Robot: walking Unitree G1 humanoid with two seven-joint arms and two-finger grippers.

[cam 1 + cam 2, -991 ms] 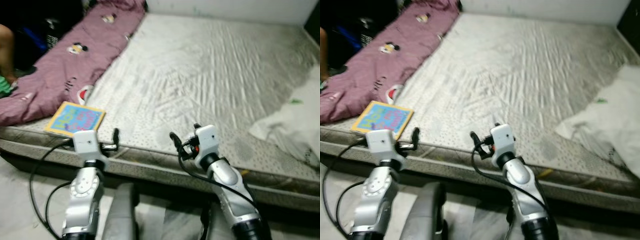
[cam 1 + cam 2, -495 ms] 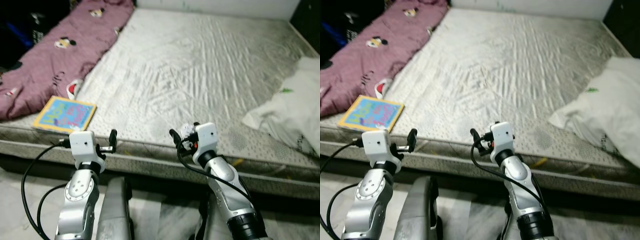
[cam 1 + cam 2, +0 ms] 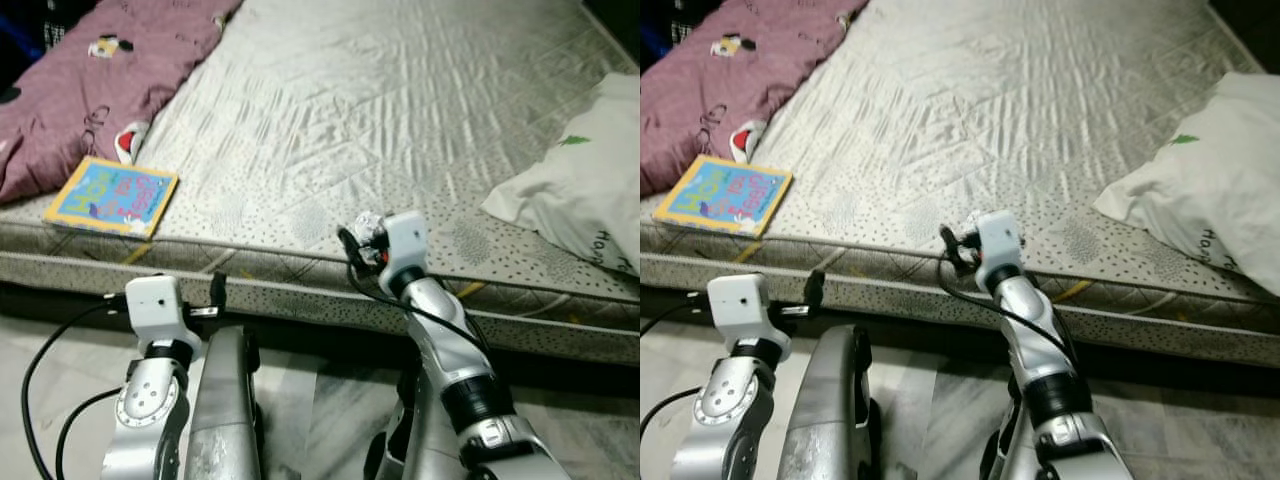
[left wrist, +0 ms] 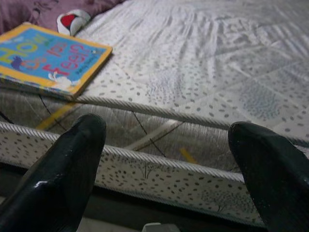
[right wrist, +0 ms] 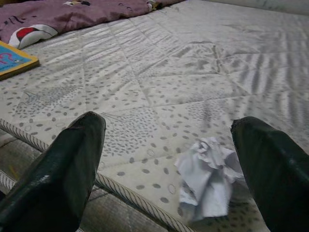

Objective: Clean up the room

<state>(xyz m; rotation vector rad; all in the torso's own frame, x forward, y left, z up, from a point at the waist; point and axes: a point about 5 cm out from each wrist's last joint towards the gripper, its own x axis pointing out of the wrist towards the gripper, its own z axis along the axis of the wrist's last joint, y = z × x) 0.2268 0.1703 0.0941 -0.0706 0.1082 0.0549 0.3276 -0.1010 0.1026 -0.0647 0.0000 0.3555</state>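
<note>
Right gripper (image 5: 164,164) spread wide, lined up on crumpled paper (image 5: 207,181) at the mattress (image 3: 400,100) near edge; next: advance, close; left gripper (image 4: 164,159) open, idle below that edge.

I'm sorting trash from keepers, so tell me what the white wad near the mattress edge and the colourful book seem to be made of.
Crumpled wad: looks like thin white paper or tissue, matte, with sharp creases and folds; which one is unclear.
Book: seems to be thick card or board, a stiff flat cover with a printed blue and yellow face; its edge looks thick.
Both lie on the quilted fabric mattress.
</note>
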